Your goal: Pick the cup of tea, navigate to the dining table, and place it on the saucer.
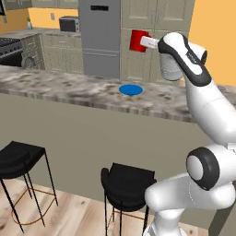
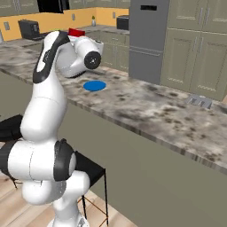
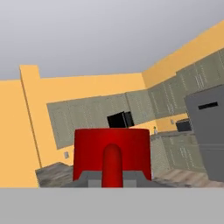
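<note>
My gripper (image 1: pixel 144 42) is shut on the handle of the cup of tea (image 1: pixel 137 40), a glossy red mug held high in the air with the hand pointing sideways. In the hand view the mug (image 3: pixel 111 151) sits right in front of the fingers, its looped handle toward the camera. From the right base view only a red sliver of the mug (image 2: pixel 76 32) peeks out behind the wrist. The saucer (image 1: pixel 131 89), a flat blue disc, lies on the dining table (image 1: pixel 64 87) below the mug and slightly nearer to me. It also shows from the right as the saucer (image 2: pixel 95 85) on the speckled top (image 2: pixel 155 108).
Two black bar stools (image 1: pixel 20 156) (image 1: pixel 126 182) stand against the table's front panel. A small grey object (image 2: pixel 199 101) lies on the table's right part. Behind the table are a steel fridge (image 1: pixel 99 37), cabinets and a microwave (image 1: pixel 69 24).
</note>
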### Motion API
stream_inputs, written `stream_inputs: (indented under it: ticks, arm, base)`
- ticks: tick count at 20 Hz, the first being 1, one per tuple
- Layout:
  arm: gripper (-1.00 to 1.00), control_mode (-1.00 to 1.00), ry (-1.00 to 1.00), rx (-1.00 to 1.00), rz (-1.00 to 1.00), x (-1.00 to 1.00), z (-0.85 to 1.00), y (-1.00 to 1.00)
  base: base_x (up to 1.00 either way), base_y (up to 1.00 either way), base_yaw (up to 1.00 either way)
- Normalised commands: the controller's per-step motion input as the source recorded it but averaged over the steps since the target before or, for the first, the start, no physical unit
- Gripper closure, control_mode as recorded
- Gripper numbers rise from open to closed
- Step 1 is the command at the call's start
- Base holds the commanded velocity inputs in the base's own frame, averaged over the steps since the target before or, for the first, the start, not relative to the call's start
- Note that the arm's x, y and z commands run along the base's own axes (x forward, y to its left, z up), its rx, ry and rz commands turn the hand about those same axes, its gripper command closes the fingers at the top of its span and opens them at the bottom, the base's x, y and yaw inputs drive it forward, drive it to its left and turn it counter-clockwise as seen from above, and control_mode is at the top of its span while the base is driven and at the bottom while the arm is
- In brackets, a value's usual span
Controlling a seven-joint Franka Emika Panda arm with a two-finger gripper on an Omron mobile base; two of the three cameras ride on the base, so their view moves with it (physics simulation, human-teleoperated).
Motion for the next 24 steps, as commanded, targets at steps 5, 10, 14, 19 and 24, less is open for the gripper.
stream_inputs:
  ticks: [5,10,14,19,24]
  arm:
    - [1.0,-1.0,0.1,0.0,0.06,0.29,0.58,0.0]
    - [1.0,-1.0,0.06,0.03,0.0,0.21,0.5,0.0]
    - [1.0,-1.0,0.0,0.0,0.0,0.19,0.04,0.0]
    - [1.0,-1.0,-0.1,-0.07,0.0,0.01,-0.33,0.0]
    - [1.0,-1.0,-0.35,0.0,0.0,-0.81,-0.3,0.0]
  base:
    - [0.0,0.0,0.0]
    - [0.0,0.0,0.0]
    - [0.0,0.0,0.0]
    - [0.0,0.0,0.0]
    - [0.0,0.0,0.0]
